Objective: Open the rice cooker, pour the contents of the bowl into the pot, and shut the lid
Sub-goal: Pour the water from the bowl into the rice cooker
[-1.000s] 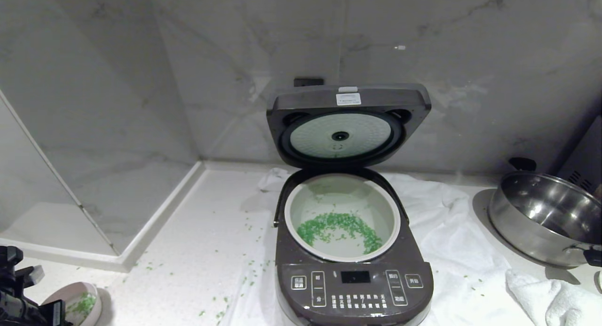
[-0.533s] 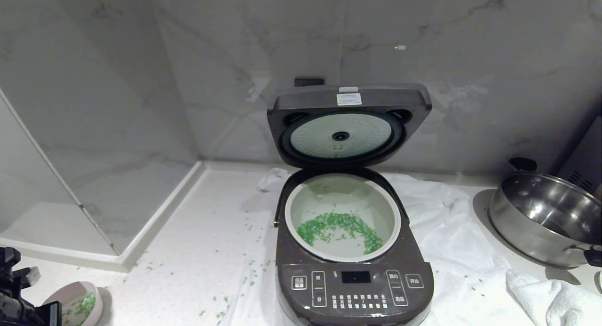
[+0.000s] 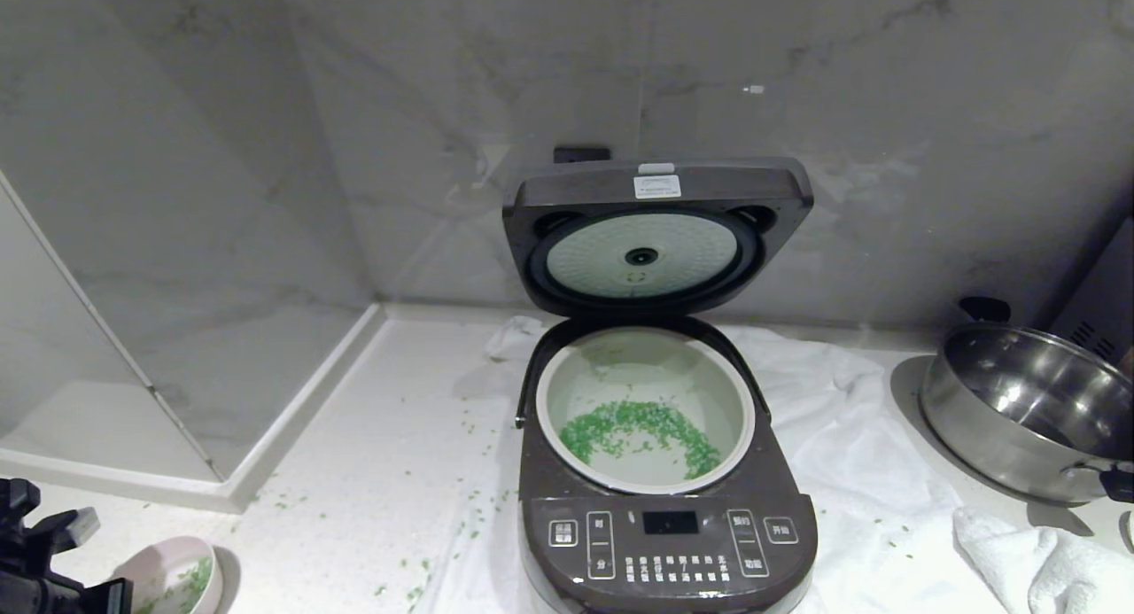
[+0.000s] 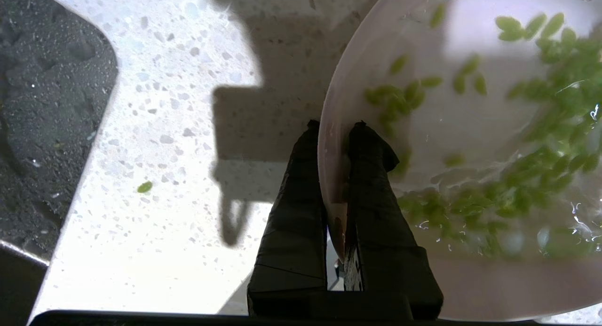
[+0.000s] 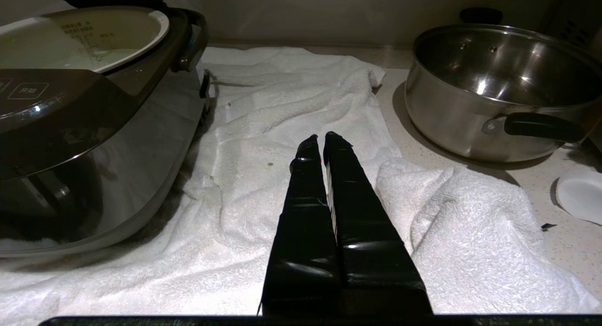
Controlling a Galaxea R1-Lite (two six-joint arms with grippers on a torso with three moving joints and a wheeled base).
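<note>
The dark brown rice cooker (image 3: 664, 543) stands mid-counter with its lid (image 3: 656, 184) hinged upright, the silvery plate facing me. Green grain-like bits (image 3: 638, 423) lie in an arc on the floor of the pale pot (image 3: 656, 366). At the lower left corner the small pink bowl (image 3: 173, 571) still holds some green bits (image 4: 541, 189). My left gripper (image 4: 335, 124) is shut on the bowl's rim (image 4: 329, 175), one finger outside and one inside. My right gripper (image 5: 324, 137) hangs shut and empty over the white towel, right of the cooker.
A white towel (image 3: 850, 472) lies under and right of the cooker. A steel pan (image 3: 1028, 410) with black handles sits at the far right, with a small white disc (image 5: 581, 201) near it. Loose green bits (image 3: 407, 587) are scattered on the speckled counter. A marble wall stands behind.
The bowl, pinched by my left gripper, has shifted a little to the right and lower in the head view. The cooker, its lid and the right arm have not moved.
</note>
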